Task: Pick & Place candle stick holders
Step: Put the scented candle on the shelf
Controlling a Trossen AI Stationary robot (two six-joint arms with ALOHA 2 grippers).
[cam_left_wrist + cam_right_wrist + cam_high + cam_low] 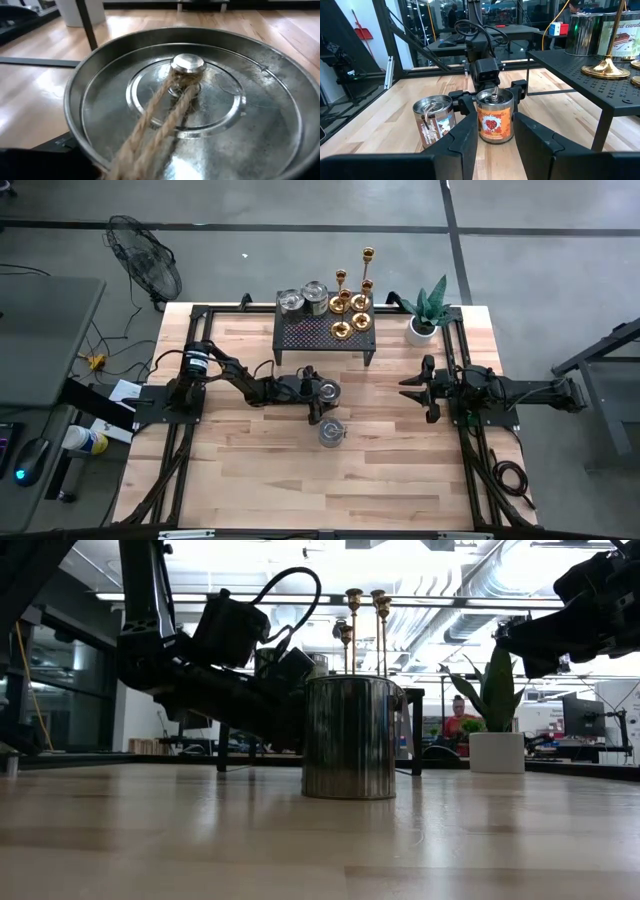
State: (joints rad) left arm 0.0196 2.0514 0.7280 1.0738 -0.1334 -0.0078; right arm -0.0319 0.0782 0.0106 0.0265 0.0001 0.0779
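Note:
Several gold candle stick holders (352,305) stand on their round bases on the right part of a black perforated shelf (310,335) at the far middle. One base shows in the right wrist view (607,70), and the tops show in the low view (353,600). No gripper is near them. My left gripper (318,392) is at mid-table, shut on a red-labelled tin (495,120) with a twine loop on its lid (187,65). My right gripper (418,392) is open and empty to the right, pointing at that tin. My left gripper pinches the red-labelled tin by its round side wall (481,117), one finger (465,105) on each side, near the top. The fingers come level from the table's left. The tin stands upright. Its base is on the table.
A second tin (331,432) stands on the table just nearer than the held one and fills the middle of the low view (350,735). Two more tins (303,300) stand on the shelf's left part. A potted plant (425,315) stands at the far right.

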